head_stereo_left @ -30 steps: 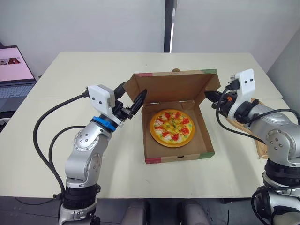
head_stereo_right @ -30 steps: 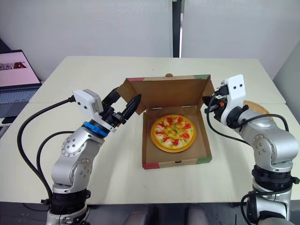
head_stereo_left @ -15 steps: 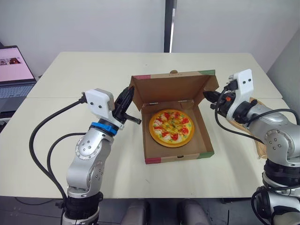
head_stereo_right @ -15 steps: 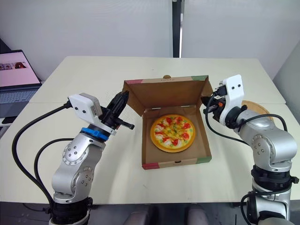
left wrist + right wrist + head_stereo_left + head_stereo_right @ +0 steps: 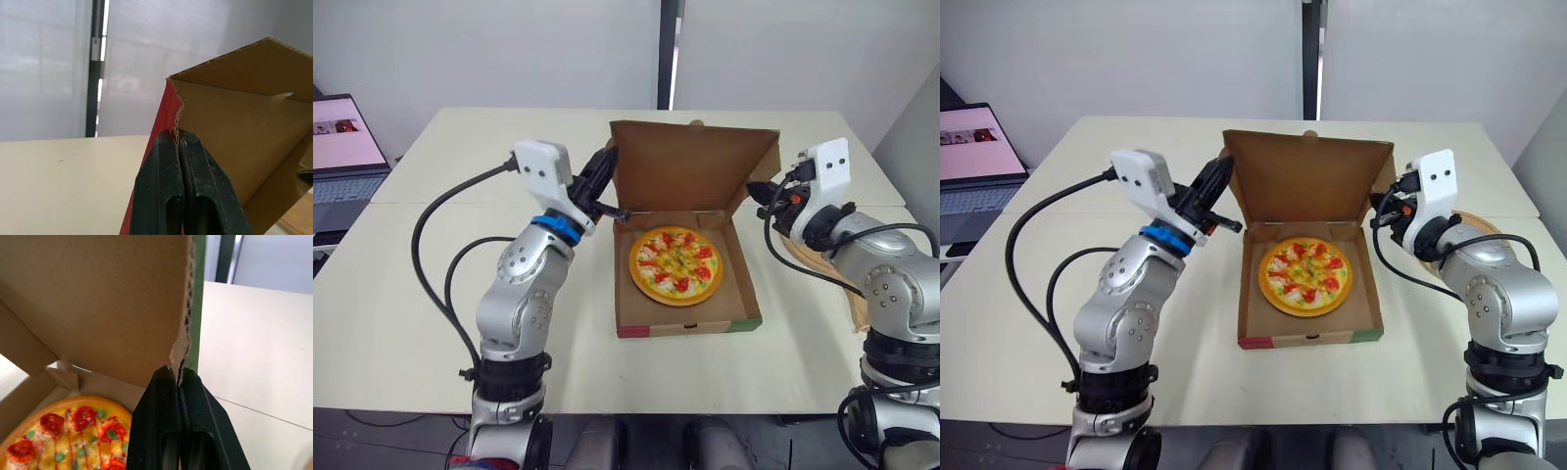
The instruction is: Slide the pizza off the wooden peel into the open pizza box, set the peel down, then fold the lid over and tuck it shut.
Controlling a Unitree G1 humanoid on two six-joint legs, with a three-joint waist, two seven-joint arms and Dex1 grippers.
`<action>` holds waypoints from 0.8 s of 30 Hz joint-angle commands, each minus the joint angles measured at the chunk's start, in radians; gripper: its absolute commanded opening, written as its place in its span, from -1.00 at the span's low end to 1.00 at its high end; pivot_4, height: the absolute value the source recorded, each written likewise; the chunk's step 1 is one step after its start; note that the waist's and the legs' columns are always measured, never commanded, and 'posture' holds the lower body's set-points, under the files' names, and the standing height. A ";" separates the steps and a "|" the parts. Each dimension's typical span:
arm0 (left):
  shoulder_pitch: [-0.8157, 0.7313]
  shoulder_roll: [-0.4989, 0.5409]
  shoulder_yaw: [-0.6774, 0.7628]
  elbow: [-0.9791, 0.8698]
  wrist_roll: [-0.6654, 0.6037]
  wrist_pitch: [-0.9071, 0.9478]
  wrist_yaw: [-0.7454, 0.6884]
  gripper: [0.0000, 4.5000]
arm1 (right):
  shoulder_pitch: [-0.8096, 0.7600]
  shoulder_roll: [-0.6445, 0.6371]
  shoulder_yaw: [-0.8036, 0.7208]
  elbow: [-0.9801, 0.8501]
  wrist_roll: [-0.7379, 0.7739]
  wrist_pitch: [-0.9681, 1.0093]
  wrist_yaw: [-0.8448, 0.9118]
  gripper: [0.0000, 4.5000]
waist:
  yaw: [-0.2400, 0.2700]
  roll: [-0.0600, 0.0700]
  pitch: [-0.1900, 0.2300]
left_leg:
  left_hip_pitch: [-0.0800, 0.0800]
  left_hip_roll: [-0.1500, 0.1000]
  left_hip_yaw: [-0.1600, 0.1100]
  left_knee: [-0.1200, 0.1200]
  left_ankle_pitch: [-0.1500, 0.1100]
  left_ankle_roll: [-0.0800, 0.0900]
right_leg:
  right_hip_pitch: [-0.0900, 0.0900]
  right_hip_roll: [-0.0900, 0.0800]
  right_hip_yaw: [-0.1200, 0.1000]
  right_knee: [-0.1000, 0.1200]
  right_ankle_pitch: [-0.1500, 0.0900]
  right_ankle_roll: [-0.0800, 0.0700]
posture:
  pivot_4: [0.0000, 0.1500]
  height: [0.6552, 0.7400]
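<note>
The pizza (image 5: 676,265) lies in the cardboard box (image 5: 685,326) at the table's middle. Its lid (image 5: 690,166) stands nearly upright behind the pizza. My left gripper (image 5: 610,163) is shut on the lid's left edge, the fingers (image 5: 166,196) pinching the cardboard near its upper corner. My right gripper (image 5: 759,192) is shut on the lid's right edge, and in the right wrist view the edge runs up from between the fingers (image 5: 195,426). The wooden peel (image 5: 1477,223) lies on the table to the right, mostly hidden behind my right arm.
An open laptop (image 5: 342,147) sits at the table's far left edge. Bare tabletop (image 5: 509,137) stretches behind and to the left of the box. A seam between two table halves runs across at about the box's back edge.
My left gripper has shut on the lid's left edge and risen. The lid has tipped further back. My right gripper has kept its hold.
</note>
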 commanded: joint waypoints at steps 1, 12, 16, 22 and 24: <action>-0.059 -0.004 -0.024 0.057 -0.025 -0.023 -0.068 -0.99 | -0.030 -0.011 -0.020 -0.063 0.019 -0.034 0.005 -1.00 | 0.000 0.000 0.000 | 0.000 0.000 0.000 0.000 0.000 0.000 | 0.000 0.000 0.000 0.000 0.000 0.000 | 1.00 0.72; -0.009 0.057 0.021 0.003 -0.101 0.057 -0.120 -0.99 | 0.042 -0.069 0.007 -0.155 0.022 -0.028 0.026 -1.00 | -0.001 0.000 0.000 | 0.000 0.000 0.000 0.000 0.000 0.000 | 0.000 0.000 0.001 0.000 0.000 0.000 | 1.00 0.72; 0.057 0.060 0.021 -0.083 -0.122 0.087 -0.101 -0.99 | 0.081 -0.064 0.020 -0.183 0.016 -0.043 0.023 -1.00 | -0.001 0.000 0.000 | 0.000 0.000 0.000 0.000 0.000 0.000 | 0.000 0.000 0.001 0.000 0.000 0.000 | 1.00 0.72; 0.128 0.045 0.051 -0.182 -0.207 0.169 -0.043 -0.99 | 0.154 -0.049 0.049 -0.254 0.019 -0.060 0.021 -1.00 | -0.002 0.000 0.000 | 0.000 0.000 0.000 0.000 0.000 0.000 | 0.000 0.000 0.001 0.000 0.000 0.000 | 1.00 0.72; 0.140 0.055 0.063 -0.200 -0.241 0.196 -0.040 -0.99 | 0.173 -0.049 0.057 -0.264 0.011 -0.071 0.020 -1.00 | -0.002 0.000 0.000 | 0.000 0.000 0.000 0.000 0.000 0.000 | 0.000 0.000 0.001 0.000 0.000 0.000 | 1.00 0.72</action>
